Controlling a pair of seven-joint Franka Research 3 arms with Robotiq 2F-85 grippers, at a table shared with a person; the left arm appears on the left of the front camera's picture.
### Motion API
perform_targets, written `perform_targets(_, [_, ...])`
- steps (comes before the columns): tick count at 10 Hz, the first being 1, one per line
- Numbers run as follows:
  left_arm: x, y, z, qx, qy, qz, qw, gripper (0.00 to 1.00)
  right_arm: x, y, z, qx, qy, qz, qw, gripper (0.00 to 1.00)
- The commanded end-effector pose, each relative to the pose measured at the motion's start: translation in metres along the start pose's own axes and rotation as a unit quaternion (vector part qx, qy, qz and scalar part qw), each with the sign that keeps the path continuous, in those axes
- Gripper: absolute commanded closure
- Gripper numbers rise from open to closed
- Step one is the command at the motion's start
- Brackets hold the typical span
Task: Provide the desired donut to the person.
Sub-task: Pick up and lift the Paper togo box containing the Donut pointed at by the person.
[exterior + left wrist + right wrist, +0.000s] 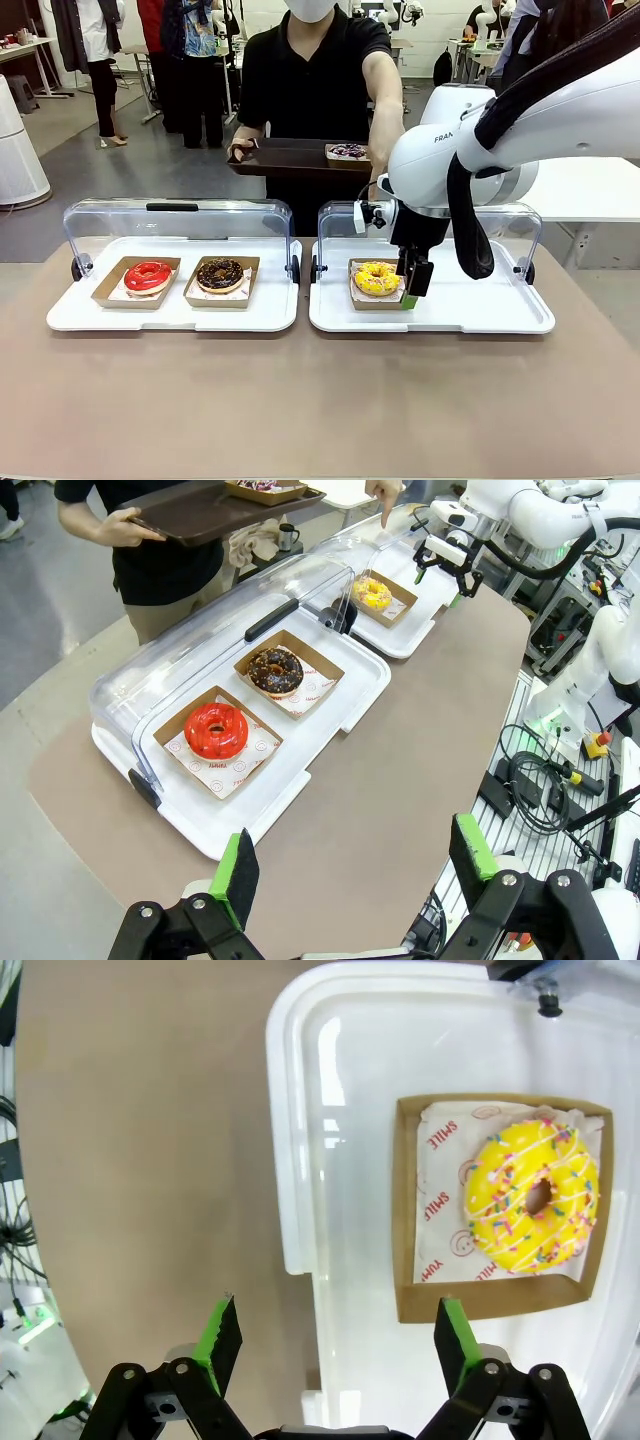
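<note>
Approach for the grasp is in hand: the right gripper (411, 290), jaws wide, hangs just beside the yellow donut (377, 277) in its cardboard box (405, 1210) on the white tray (480, 310). Next it likely must lower astride the box wall and close. The left gripper (352, 828) hovers wide open, well apart.

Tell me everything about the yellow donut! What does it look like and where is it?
The yellow donut is a whole ring with shiny yellow icing, thin white stripes and colourful sprinkles. It lies flat on printed white paper inside a shallow brown cardboard box, alone on the white tray, whose clear lid is raised. The open right gripper hangs beside the box, not touching the donut.
</note>
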State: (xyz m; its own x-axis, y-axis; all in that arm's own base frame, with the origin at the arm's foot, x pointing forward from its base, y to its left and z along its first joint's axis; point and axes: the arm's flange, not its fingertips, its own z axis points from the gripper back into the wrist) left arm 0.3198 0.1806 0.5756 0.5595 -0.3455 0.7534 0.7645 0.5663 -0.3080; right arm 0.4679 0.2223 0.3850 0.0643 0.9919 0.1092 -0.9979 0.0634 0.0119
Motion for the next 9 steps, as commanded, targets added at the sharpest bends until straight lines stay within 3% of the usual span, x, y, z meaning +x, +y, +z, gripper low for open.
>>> perform_targets(1, [0.0,0.0,0.001,-0.005,-0.012,-0.009,1.0,0.0,-0.002,-0.018,-0.013,-0.013,0.012,0.011,1.0,0.0])
perform_targets(9, [0.0,0.0,0.001,-0.005,-0.012,-0.009,1.0,0.0,-0.003,-0.038,-0.043,-0.012,0.014,0.02,1.0,0.0])
